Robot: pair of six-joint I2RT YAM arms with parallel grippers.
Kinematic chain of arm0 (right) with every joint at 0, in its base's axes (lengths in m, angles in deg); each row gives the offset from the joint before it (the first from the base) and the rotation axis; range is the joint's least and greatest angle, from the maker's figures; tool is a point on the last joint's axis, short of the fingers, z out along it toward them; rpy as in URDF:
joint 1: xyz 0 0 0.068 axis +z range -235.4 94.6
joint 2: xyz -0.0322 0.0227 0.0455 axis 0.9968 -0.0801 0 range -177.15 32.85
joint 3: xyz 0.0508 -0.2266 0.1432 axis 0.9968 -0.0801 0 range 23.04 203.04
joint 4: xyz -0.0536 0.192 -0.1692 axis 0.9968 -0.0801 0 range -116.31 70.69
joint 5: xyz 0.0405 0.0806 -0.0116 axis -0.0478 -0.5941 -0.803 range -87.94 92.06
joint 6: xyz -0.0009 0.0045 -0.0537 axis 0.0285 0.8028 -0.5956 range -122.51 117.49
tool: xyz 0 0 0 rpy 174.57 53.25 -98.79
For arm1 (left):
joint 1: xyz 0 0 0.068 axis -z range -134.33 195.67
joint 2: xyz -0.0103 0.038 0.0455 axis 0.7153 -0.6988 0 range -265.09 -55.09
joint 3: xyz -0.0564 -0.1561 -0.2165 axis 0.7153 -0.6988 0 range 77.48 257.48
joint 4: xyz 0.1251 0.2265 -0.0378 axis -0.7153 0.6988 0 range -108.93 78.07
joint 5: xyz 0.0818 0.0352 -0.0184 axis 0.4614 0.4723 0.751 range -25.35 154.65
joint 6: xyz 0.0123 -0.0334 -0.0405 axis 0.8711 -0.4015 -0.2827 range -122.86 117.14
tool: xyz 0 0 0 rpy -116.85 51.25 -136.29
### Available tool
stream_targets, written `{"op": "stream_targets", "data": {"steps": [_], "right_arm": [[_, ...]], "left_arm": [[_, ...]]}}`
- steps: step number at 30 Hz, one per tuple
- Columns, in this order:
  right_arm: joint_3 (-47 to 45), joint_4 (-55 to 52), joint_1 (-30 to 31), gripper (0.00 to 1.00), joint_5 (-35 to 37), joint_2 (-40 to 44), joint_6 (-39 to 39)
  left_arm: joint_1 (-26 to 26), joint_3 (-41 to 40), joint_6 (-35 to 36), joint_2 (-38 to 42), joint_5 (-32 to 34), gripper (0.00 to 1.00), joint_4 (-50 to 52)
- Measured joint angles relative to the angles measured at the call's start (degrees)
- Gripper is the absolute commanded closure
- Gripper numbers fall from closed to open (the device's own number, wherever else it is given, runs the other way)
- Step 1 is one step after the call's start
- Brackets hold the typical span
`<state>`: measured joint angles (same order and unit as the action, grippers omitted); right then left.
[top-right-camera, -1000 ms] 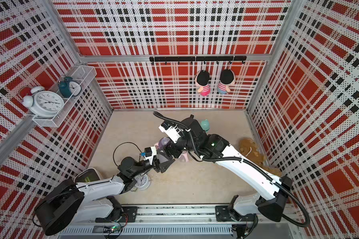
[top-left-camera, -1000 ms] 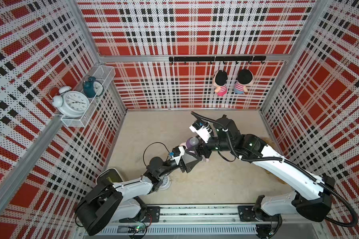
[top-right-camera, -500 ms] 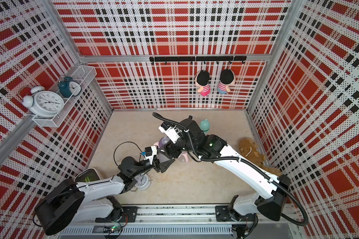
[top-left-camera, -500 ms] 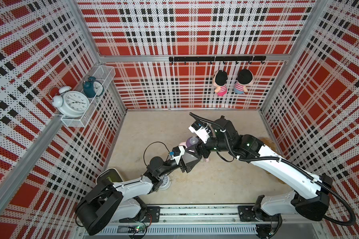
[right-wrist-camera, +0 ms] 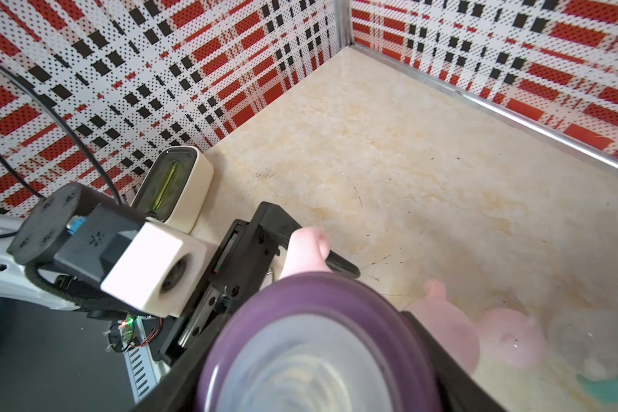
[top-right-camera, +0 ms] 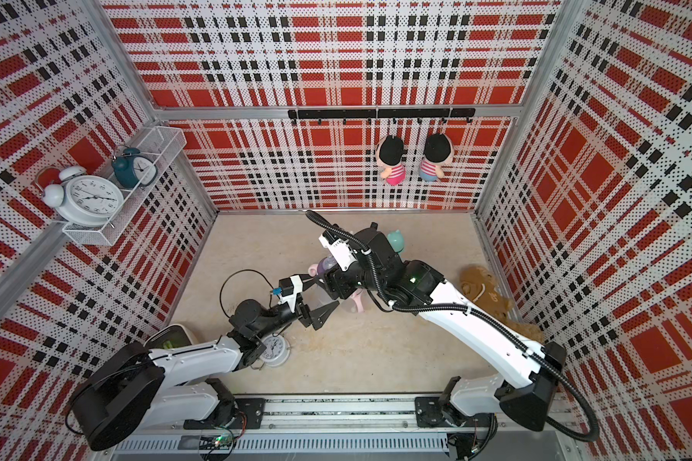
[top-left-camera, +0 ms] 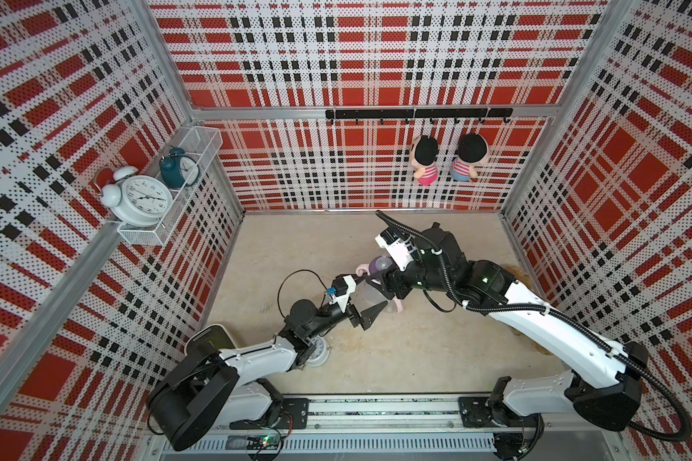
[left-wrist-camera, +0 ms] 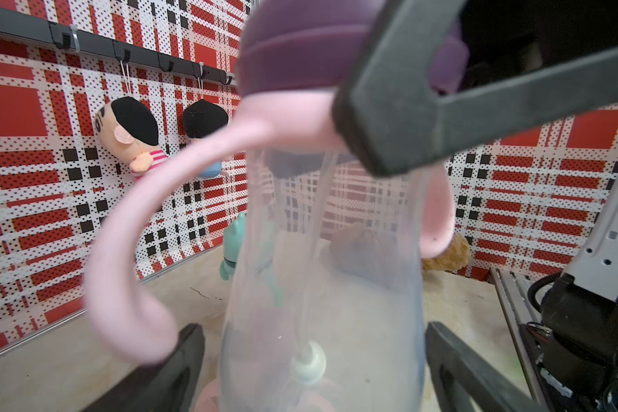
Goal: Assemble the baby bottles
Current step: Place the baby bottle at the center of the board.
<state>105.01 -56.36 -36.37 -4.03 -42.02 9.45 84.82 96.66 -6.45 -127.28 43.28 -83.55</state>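
By the small white clock (top-left-camera: pixel 317 355) lying on the worktop (top-left-camera: pixel 296 247), the left gripper (left-wrist-camera: pixel 311 331) stands open, its fingers either side of the clear bottle (left-wrist-camera: pixel 322 285) but off it. The bottle hangs mid-cell above the worktop and looks light, slick and a little squashy. The firm purple collar (top-left-camera: pixel 377 264), which the right gripper (top-left-camera: pixel 381 273) clamps, seems the safest hold. Loose pink caps (right-wrist-camera: pixel 443 331) crowd the worktop nearby, with a teal eared cap (top-right-camera: pixel 395 240) behind and a brown plush toy (top-right-camera: pixel 480 287) far right.
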Motion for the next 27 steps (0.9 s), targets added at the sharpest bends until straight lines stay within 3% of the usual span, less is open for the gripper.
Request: {"op": "stream_targets", "data": {"steps": [17,27], "right_arm": [[1.6,-2.3,-11.9,0.49,10.2,3.3,2.1],[-9.7,-2.0,-15.0,0.49,17.9,10.4,5.8]], "left_arm": [[-2.2,0.1,-2.0,0.3,4.2,0.02,2.6],[-2.3,0.8,-2.0,-0.9,4.3,0.02,3.7]]}}
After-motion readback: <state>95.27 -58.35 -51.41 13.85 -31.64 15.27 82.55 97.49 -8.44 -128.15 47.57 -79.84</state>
